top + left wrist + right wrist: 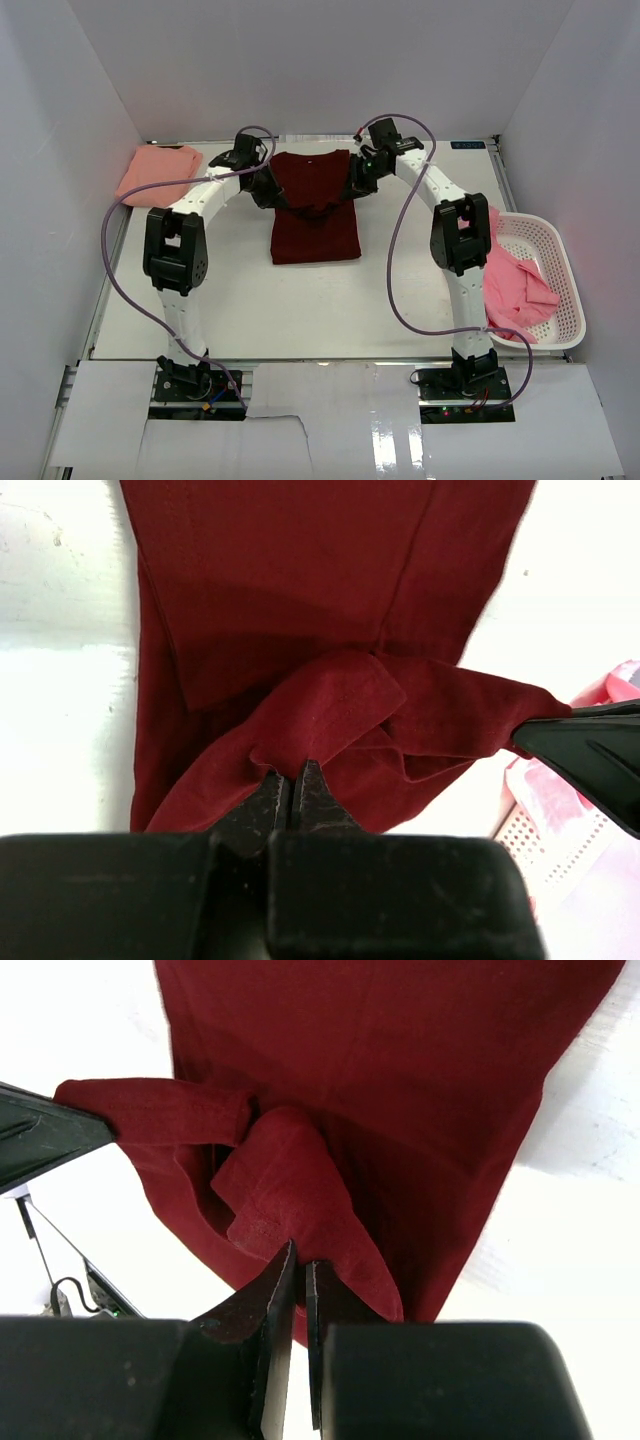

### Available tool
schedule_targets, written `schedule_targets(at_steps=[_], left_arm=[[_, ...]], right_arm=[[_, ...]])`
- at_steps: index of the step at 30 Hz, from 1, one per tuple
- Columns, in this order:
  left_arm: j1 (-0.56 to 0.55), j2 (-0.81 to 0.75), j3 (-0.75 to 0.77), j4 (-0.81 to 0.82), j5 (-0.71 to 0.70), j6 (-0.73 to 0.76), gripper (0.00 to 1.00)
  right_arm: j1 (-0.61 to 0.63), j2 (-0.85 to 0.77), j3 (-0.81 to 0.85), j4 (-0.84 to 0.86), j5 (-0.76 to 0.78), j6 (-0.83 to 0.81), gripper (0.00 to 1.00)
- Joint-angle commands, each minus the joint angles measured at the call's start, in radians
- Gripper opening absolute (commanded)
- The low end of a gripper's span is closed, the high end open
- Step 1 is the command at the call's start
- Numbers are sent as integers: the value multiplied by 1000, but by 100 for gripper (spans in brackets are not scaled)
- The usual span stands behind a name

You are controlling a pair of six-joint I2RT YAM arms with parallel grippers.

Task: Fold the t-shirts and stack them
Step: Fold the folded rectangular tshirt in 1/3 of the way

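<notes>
A dark maroon t-shirt (313,225) lies lengthwise in the middle of the table, its middle lifted and bunched between both grippers. My left gripper (270,190) is at the left side, about halfway along the shirt. In the left wrist view it (290,772) is shut on a fold of the maroon cloth (300,580). My right gripper (353,180) is at the right side, about halfway along the shirt. In the right wrist view it (300,1255) pinches the maroon cloth (400,1060), with only a thin slit between its jaws. A folded salmon t-shirt (158,172) lies at the far left. A crumpled pink t-shirt (515,285) sits in the basket.
A white mesh basket (553,250) stands at the table's right edge, beside the right arm. White walls close in the table on the left, back and right. Purple cables loop from both arms over the table.
</notes>
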Motion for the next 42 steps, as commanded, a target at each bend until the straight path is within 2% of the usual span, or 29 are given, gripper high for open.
schedule_targets(at_steps=[1, 18, 20, 22, 23, 24, 30, 34, 35, 36, 39, 42], left_arm=[[5, 4, 31, 9, -9, 13, 0], [14, 46, 11, 97, -32, -14, 0], [12, 53, 27, 95, -23, -7, 0], [15, 53, 36, 98, -23, -6, 6], [14, 50, 36, 101, -21, -3, 9], [15, 41, 36, 109, -26, -3, 17], [17, -45, 7, 193, -93, -18, 30], [17, -128, -12, 284, -202, -14, 55], [17, -153, -10, 290, -220, -9, 65], [17, -165, -6, 295, -240, 2, 69], [17, -213, -19, 304, -280, 29, 72], [17, -254, -85, 321, -238, 46, 71]], right_arm=[[-6, 26, 49, 6, -30, -14, 11], [-32, 87, 86, 68, -51, 19, 16], [-32, 86, 89, 75, -54, 23, 22], [-33, 84, 92, 81, -50, 26, 36], [-33, 79, 87, 86, -47, 28, 38], [-33, 67, 77, 103, -48, 29, 40], [-35, 36, 64, 158, -56, 43, 45], [-34, 20, 60, 215, -60, 49, 46], [-35, 15, 46, 224, -62, 51, 46], [-35, 1, 35, 233, -68, 57, 46], [-35, -34, -50, 281, -97, 65, 46], [-30, -69, -159, 345, -140, 84, 46]])
